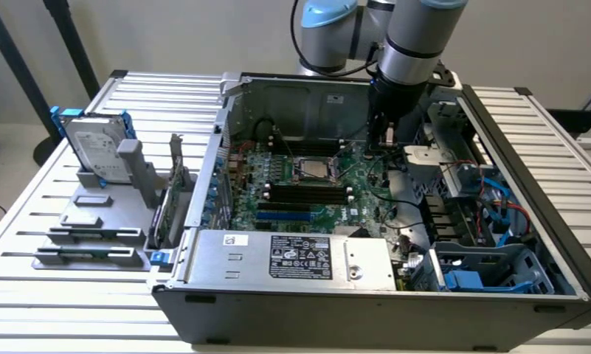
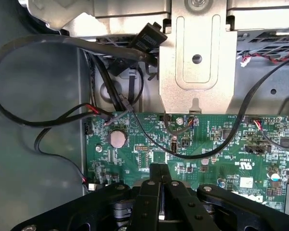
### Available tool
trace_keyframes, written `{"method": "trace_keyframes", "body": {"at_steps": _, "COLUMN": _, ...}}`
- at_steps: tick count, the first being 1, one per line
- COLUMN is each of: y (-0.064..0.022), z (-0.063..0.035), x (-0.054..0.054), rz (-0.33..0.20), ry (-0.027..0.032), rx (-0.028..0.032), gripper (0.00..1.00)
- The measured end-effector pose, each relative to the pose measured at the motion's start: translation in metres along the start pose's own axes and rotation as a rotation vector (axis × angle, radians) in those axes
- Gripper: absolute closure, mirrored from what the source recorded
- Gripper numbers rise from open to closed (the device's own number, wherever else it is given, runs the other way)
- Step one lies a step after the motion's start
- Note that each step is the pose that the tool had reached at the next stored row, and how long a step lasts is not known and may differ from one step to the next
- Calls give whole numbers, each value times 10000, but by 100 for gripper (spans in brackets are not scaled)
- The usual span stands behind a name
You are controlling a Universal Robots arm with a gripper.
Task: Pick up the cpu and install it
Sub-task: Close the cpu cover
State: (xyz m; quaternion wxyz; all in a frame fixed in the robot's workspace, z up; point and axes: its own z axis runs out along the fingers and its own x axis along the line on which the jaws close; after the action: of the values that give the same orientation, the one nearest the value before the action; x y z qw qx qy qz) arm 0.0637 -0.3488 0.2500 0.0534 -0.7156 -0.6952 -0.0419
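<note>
One slatted counter (image 1: 556, 155) carries your open computer case (image 1: 374, 299). Inside lies the green motherboard (image 2: 149, 137), and your arm (image 1: 413, 44) reaches down over its side on the exterior view's right. The fingers (image 2: 151, 192) are pressed together, with nothing seen between them. The cpu (image 1: 312, 170) sits in the socket mid-board, apart from the fingers, toward the exterior view's left.

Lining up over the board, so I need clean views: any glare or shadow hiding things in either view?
Exterior view: the table glares near-white along its nearest edge; the case interior is dimmer, yet the board stays visible. Wrist view: the bracket shines pale, the gripper is a dark silhouette, the board is evenly lit.
</note>
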Motion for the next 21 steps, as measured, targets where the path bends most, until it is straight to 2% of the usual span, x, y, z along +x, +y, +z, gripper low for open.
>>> {"method": "trace_keyframes", "body": {"at_steps": 4, "y": -16, "z": 27, "x": -5, "rz": -69, "ry": 24, "rx": 46, "gripper": 89}}
{"method": "trace_keyframes", "body": {"at_steps": 6, "y": -23, "z": 29, "x": -5, "rz": -91, "ry": 44, "rx": 144, "gripper": 89}}
{"method": "trace_keyframes", "body": {"at_steps": 7, "y": -27, "z": 30, "x": -5, "rz": -86, "ry": 57, "rx": 251, "gripper": 89}}
{"method": "trace_keyframes", "body": {"at_steps": 10, "y": -37, "z": 30, "x": -5, "rz": -48, "ry": 70, "rx": 647, "gripper": 89}}
{"method": "trace_keyframes", "body": {"at_steps": 12, "y": -54, "z": 30, "x": -6, "rz": -26, "ry": 64, "rx": 862, "gripper": 89}}
{"method": "trace_keyframes", "body": {"at_steps": 21, "y": -185, "z": 32, "x": -10, "rz": 29, "ry": 50, "rx": 1512, "gripper": 89}}
